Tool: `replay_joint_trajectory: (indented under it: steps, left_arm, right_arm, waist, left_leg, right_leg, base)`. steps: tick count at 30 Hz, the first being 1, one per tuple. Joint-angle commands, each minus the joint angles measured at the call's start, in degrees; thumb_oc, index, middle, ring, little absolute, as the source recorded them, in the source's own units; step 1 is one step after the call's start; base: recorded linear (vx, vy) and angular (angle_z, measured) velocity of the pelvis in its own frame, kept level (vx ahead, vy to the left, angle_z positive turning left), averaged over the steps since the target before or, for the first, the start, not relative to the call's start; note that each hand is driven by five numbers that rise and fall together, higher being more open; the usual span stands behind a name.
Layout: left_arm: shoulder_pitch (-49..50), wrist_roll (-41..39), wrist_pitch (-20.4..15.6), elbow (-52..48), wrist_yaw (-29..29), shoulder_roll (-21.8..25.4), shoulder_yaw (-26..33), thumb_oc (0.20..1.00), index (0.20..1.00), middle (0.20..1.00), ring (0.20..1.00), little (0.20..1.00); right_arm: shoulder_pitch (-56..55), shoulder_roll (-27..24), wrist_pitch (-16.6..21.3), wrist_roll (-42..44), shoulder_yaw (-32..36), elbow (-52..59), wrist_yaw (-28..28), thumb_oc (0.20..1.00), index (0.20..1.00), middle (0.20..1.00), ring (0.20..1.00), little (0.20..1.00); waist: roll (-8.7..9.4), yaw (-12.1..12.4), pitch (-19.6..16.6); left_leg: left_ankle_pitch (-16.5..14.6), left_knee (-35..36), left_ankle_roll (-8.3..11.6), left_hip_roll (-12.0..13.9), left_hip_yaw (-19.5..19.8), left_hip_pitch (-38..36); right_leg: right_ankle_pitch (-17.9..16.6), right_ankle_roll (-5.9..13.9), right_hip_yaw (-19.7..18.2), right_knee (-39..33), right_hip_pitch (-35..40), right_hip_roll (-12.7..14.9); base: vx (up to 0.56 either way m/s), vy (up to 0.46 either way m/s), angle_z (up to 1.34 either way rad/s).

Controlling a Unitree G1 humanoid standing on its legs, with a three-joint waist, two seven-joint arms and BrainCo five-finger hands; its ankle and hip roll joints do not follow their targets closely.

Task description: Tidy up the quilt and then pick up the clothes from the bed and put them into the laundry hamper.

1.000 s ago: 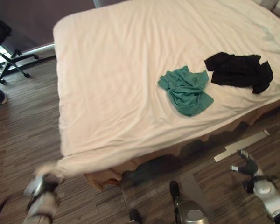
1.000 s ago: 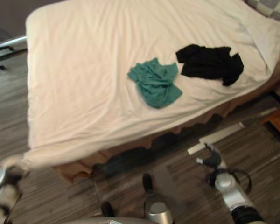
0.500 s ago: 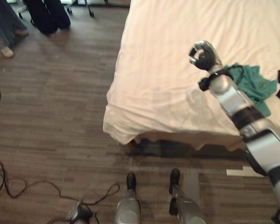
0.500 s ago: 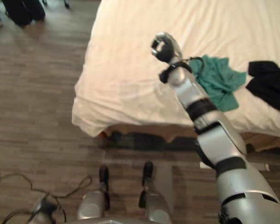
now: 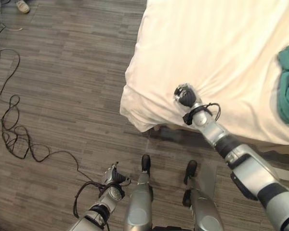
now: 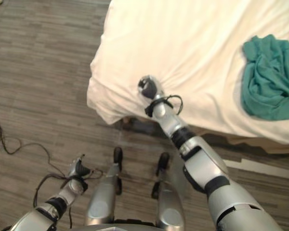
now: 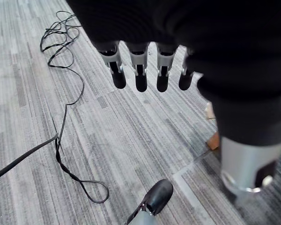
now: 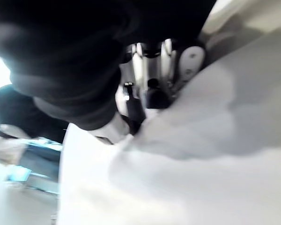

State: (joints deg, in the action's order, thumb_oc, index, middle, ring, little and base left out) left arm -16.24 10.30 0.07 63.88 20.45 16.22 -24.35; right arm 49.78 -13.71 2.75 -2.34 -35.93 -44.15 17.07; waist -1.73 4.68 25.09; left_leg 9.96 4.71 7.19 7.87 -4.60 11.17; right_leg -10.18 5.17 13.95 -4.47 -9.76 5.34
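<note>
right hand [image 5: 185,95]: half a second back we were holding it up in the air over the bed with nothing in it. Now we're bringing it down onto the quilt [image 5: 221,53] near the bed's corner, fingers curled, and in the right wrist view we're seeing white cloth bunched up right between the fingers [image 8: 152,70]. Creases are fanning out from the fist, so we're reading this as grabbing a handful of quilt.

left hand [image 5: 113,177]: we're letting it hang low over the wood floor [image 5: 62,96], well off to the side of the right hand and nowhere near the bed. In its wrist view the fingers [image 7: 140,70] are pointing straight down, relaxed, holding nothing.

quilt: it's lying pretty flat across the bed, with the corner just beside the right hand drooping a bit over the edge. So we're thinking we're in the tidy-the-quilt part, going for a tug to square up that corner.

green garment [image 6: 269,79]: it's sitting crumpled on top of the quilt, well apart from the right hand, further along the bed on the far side of the arm. Nobody's touching it.

camera: the whole view is shifting a lot between shots, so that's us turning, not the bed moving.

what it means: we're guessing clothes pickup isn't starting until this pull is done.
</note>
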Motion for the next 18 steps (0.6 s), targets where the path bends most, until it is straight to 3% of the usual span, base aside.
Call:
replay_joint_trajectory:
  steps: [1, 4, 9, 13, 16, 18]
  left_arm:
    - [-1.18, 4.42, 1.34, 5.23, -0.49, 1.74, -1.84, 1.0, 1.0, 1.0, 1.0, 1.0]
    - [-0.11, 5.69, 2.19, 6.31, -1.52, 2.38, -1.14, 1.0, 1.0, 1.0, 1.0, 1.0]
    - [0.1, 5.71, 2.74, 5.99, -1.46, 2.43, -0.02, 1.0, 1.0, 1.0, 1.0, 1.0]
    - [-0.3, 3.64, 1.71, 3.35, -0.96, 1.51, 0.3, 1.0, 1.0, 1.0, 1.0, 1.0]
    - [-1.42, 2.49, 0.66, 2.09, -0.68, 1.23, -0.89, 1.0, 1.0, 1.0, 1.0, 1.0]
    - [-2.62, 1.99, 0.21, 1.74, -0.84, 0.66, -2.07, 1.0, 1.0, 1.0, 1.0, 1.0]
  right_arm:
    - [-11.39, 10.61, -0.38, 3.28, -10.82, -2.96, -15.21, 0.2, 0.2, 0.2, 0.2, 0.2]
    - [-13.08, 10.09, 0.48, 8.35, -13.86, 6.21, -19.81, 0.2, 0.2, 0.2, 0.2, 0.2]
    - [-9.16, 4.44, 2.33, 14.71, -10.78, 19.5, -18.51, 0.2, 0.2, 0.2, 0.2, 0.2]
    - [-2.17, -3.94, 6.5, 15.25, 0.27, 30.04, -9.54, 0.2, 0.2, 0.2, 0.2, 0.2]
    - [3.17, -9.16, 7.5, 14.79, 6.57, 26.67, -3.46, 0.2, 0.2, 0.2, 0.2, 0.2]
    - [6.25, -12.82, 6.24, 14.05, 10.09, 18.12, 0.92, 0.2, 0.2, 0.2, 0.2, 0.2]
  waist:
    - [1.85, 2.45, -2.2]
    - [3.35, 1.54, -3.22]
    - [4.39, -0.22, -3.42]
    - [3.54, -1.81, -2.4]
    - [1.9, -1.91, -0.42]
    - [0.58, -1.97, 1.34]
  left_leg:
    - [-7.39, 0.28, 0.53, -0.66, -0.93, -3.41]
    - [-8.23, 0.22, 0.34, -0.55, -2.02, -5.75]
    - [-8.62, -0.05, 0.37, -0.13, -3.64, -7.36]
    - [-8.04, -0.31, 0.78, 0.31, -4.48, -6.44]
    - [-7.47, -1.25, 1.05, 0.45, -3.97, -3.51]
    - [-7.0, -2.35, 1.25, 0.64, -3.95, -0.55]
  right_leg:
    - [11.99, 6.01, -2.3, 9.97, -2.39, 6.19]
    - [12.06, 5.89, -3.52, 10.0, -1.25, 5.81]
    - [12.26, 5.56, -5.42, 9.99, -1.12, 5.21]
    - [12.13, 5.37, -6.33, 10.16, -3.0, 4.74]
    - [12.22, 5.32, -6.4, 11.18, -5.55, 5.24]
    - [12.26, 5.35, -6.23, 13.0, -8.63, 5.94]
  base:
    - [0.04, -0.016, -0.17]
    - [0.05, -0.012, -0.18]
    - [0.01, 0.001, -0.22]
    - [-0.03, -0.02, -0.32]
    - [-0.1, -0.028, -0.1]
    - [-0.12, -0.016, 0.12]
